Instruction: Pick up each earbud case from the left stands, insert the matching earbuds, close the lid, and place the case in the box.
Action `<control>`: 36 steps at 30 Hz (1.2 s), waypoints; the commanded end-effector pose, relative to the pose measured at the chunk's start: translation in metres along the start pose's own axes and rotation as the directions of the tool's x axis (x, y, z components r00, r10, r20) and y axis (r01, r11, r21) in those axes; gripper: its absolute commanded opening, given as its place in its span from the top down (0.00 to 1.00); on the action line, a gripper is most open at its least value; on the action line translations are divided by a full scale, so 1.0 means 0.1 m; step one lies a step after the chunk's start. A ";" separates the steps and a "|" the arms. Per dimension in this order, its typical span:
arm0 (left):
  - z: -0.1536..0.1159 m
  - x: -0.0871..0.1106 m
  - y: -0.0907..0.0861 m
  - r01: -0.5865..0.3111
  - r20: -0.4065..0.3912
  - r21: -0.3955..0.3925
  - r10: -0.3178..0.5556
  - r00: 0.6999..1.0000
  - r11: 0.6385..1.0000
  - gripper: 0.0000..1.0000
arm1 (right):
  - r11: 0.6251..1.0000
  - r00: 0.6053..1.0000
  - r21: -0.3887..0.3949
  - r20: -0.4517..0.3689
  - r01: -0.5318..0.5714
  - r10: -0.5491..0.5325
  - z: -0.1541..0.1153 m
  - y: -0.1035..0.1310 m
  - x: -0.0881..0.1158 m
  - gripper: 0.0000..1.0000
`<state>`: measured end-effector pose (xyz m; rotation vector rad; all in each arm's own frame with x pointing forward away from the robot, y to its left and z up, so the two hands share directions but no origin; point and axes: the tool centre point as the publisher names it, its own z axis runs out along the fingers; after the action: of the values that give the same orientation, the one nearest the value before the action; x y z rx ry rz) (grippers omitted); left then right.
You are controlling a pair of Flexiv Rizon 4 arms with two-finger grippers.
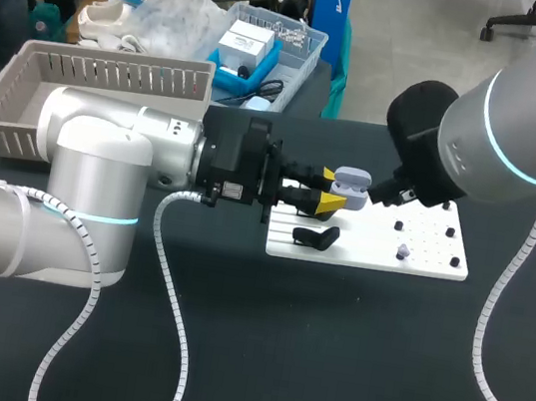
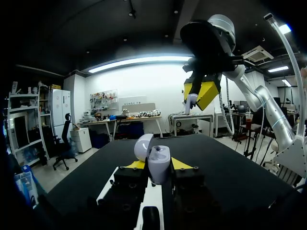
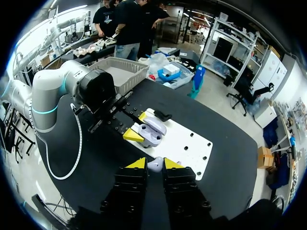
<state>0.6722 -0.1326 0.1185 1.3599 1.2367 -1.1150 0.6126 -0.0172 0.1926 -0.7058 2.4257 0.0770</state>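
My left gripper [image 1: 330,192] is shut on a pale lavender earbud case [image 2: 159,167], held over the left end of the white board [image 1: 421,259] with its lid [image 2: 143,146] standing open. My right gripper [image 3: 154,163] hangs just above the case and is shut on a small pale earbud [image 3: 155,166]. In the left wrist view that right gripper [image 2: 199,93] hovers over the open case with the earbud [image 2: 191,101] between its yellow tips. A black stand [image 1: 315,236] lies on the board under the case. Another small earbud [image 1: 403,251] sits further right on the board.
A grey slatted basket [image 1: 104,85] stands at the back left of the table. The board has rows of small black pegs [image 1: 454,261] on its right half. My left arm's white cable [image 1: 174,287] loops over the dark tabletop in front.
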 end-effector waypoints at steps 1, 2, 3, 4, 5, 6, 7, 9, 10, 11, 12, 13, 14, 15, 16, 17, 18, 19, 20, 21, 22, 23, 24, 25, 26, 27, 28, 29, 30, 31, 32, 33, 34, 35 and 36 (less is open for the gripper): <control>0.00 0.00 0.00 0.000 0.001 -0.001 0.000 1.000 1.000 1.00 | 1.000 1.000 0.003 0.002 0.000 0.000 0.01 0.01 0.00 1.00; 0.00 0.00 0.00 0.000 0.001 -0.001 0.000 1.000 1.000 1.00 | 1.000 1.000 0.003 0.002 0.000 0.000 0.01 0.01 0.00 1.00; 0.00 0.00 0.00 0.000 0.001 -0.001 0.000 1.000 1.000 1.00 | 1.000 1.000 0.023 -0.011 -0.010 0.010 0.01 0.01 0.00 1.00; 0.00 0.00 0.00 0.000 0.001 -0.001 0.000 1.000 1.000 1.00 | 0.991 0.999 0.134 -0.030 -0.025 0.029 0.02 0.00 0.01 1.00; 0.00 0.00 0.00 0.000 0.001 -0.001 0.000 1.000 1.000 1.00 | 0.978 0.996 0.190 0.002 -0.087 0.088 0.02 -0.01 -0.01 1.00; 0.00 0.00 0.00 0.000 0.001 -0.001 0.000 1.000 1.000 1.00 | 0.966 0.980 0.165 0.040 -0.197 0.193 -0.01 0.00 -0.03 1.00; 0.00 0.00 0.00 0.000 0.001 -0.001 0.000 1.000 1.000 1.00 | 0.958 0.972 0.165 0.043 -0.233 0.229 -0.01 0.00 -0.03 1.00; 0.00 0.00 0.00 0.000 0.001 -0.001 0.000 1.000 1.000 1.00 | 0.929 0.954 0.216 0.069 -0.300 0.292 0.00 -0.03 0.00 1.00; 0.00 0.00 0.00 0.000 0.001 -0.001 0.000 1.000 1.000 1.00 | 0.923 0.948 0.217 0.061 -0.318 0.312 0.00 -0.03 0.01 1.00; 0.00 0.00 0.00 0.000 0.001 -0.001 0.000 1.000 1.000 1.00 | 0.919 0.943 0.212 0.053 -0.332 0.329 0.00 -0.03 0.03 1.00; 0.00 0.00 0.00 0.000 0.001 -0.001 0.000 1.000 1.000 1.00 | 0.908 0.935 0.224 0.054 -0.353 0.350 0.00 -0.03 0.04 1.00; 0.00 0.00 0.00 0.000 0.001 -0.001 0.000 1.000 1.000 1.00 | 0.904 0.930 0.223 0.033 -0.364 0.366 0.00 -0.03 0.06 1.00; 0.00 0.00 0.00 0.000 0.001 -0.001 0.000 1.000 1.000 1.00 | 0.903 0.927 0.217 0.025 -0.371 0.375 0.00 -0.02 0.07 1.00; 0.00 0.00 0.00 0.000 0.001 -0.001 0.000 1.000 1.000 1.00 | 0.900 0.922 0.210 0.017 -0.381 0.386 0.00 -0.02 0.08 1.00; 0.00 0.00 0.00 0.000 0.001 -0.001 0.000 1.000 1.000 1.00 | 0.899 0.920 0.210 0.007 -0.385 0.392 0.00 -0.01 0.09 1.00; 0.00 0.00 0.00 0.000 0.001 -0.001 0.000 1.000 1.000 1.00 | 0.898 0.920 0.216 0.001 -0.382 0.391 0.00 0.00 0.09 1.00; 0.00 0.00 0.00 0.000 0.001 -0.001 0.000 1.000 1.000 1.00 | 0.898 0.920 0.215 -0.001 -0.383 0.392 0.00 0.00 0.10 1.00; 0.00 0.00 0.00 0.000 0.001 -0.001 0.000 1.000 1.000 1.00 | 0.900 0.920 0.211 -0.013 -0.382 0.393 0.01 0.02 0.10 1.00; 0.00 0.00 0.00 0.000 0.001 -0.001 0.000 1.000 1.000 1.00 | 0.901 0.919 0.209 -0.023 -0.381 0.394 0.02 0.03 0.10 1.00; 0.00 0.00 0.00 0.000 0.001 -0.001 0.000 1.000 1.000 1.00 | 0.901 0.917 0.203 -0.032 -0.384 0.398 0.03 0.04 0.10 1.00; 0.00 0.00 0.00 0.000 0.001 -0.001 0.000 1.000 1.000 1.00 | 0.903 0.917 0.197 -0.045 -0.381 0.397 0.04 0.05 0.10 1.00; 0.00 0.00 0.00 0.000 0.001 -0.001 0.000 1.000 1.000 1.00 | 0.907 0.917 0.185 -0.063 -0.377 0.394 0.05 0.06 0.10 1.00; 0.00 0.00 0.00 0.000 0.001 -0.001 0.000 1.000 1.000 1.00 | 0.909 0.917 0.181 -0.068 -0.376 0.393 0.05 0.07 0.09 1.00; 0.00 0.00 0.00 0.000 0.001 -0.001 0.000 1.000 1.000 1.00 | 0.909 0.916 0.178 -0.075 -0.377 0.394 0.05 0.07 0.08 1.00; 0.00 0.00 0.00 0.000 0.001 -0.001 0.000 1.000 1.000 1.00 | 0.913 0.916 0.167 -0.095 -0.372 0.390 0.05 0.08 0.07 1.00; 0.00 0.00 0.00 0.000 0.001 -0.001 0.000 1.000 1.000 1.00 | 0.917 0.916 0.166 -0.116 -0.363 0.384 0.05 0.08 0.06 1.00; 0.00 0.00 0.00 0.000 0.001 -0.001 0.000 1.000 1.000 1.00 | 0.920 0.915 0.160 -0.134 -0.358 0.380 0.05 0.08 0.05 1.00; 0.00 0.00 0.00 0.000 0.001 -0.001 0.000 1.000 1.000 1.00 | 0.923 0.914 0.159 -0.154 -0.351 0.374 0.05 0.08 0.04 1.00; 0.00 0.00 0.00 0.000 0.001 -0.001 0.000 1.000 1.000 1.00 | 0.925 0.913 0.158 -0.170 -0.346 0.371 0.05 0.08 0.03 1.00; 0.00 0.00 0.00 0.000 0.001 -0.001 0.000 1.000 1.000 1.00 | 0.927 0.914 0.162 -0.178 -0.339 0.366 0.04 0.07 0.01 1.00; 0.00 0.00 0.00 0.000 0.001 -0.001 0.000 1.000 1.000 1.00 | 0.927 0.913 0.173 -0.185 -0.333 0.363 0.03 0.06 0.00 1.00; 0.00 0.00 0.00 0.000 0.001 -0.001 0.000 1.000 1.000 1.00 | 0.927 0.913 0.175 -0.188 -0.333 0.363 0.03 0.05 -0.01 1.00; 0.00 0.00 0.00 0.000 0.001 -0.001 0.000 1.000 1.000 1.00 | 0.927 0.913 0.175 -0.188 -0.331 0.362 0.02 0.05 -0.03 1.00; 0.00 0.00 0.00 0.000 0.001 -0.001 0.000 1.000 1.000 1.00 | 0.927 0.915 0.182 -0.182 -0.329 0.361 0.02 0.04 -0.03 1.00; 0.00 0.00 0.00 0.000 0.001 -0.001 0.000 1.000 1.000 1.00 | 0.927 0.915 0.182 -0.182 -0.329 0.361 0.02 0.04 -0.03 1.00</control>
<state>0.6722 -0.1326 0.1185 1.3599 1.2367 -1.1150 0.6112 -0.0172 0.1896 -0.2214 2.6684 -0.0201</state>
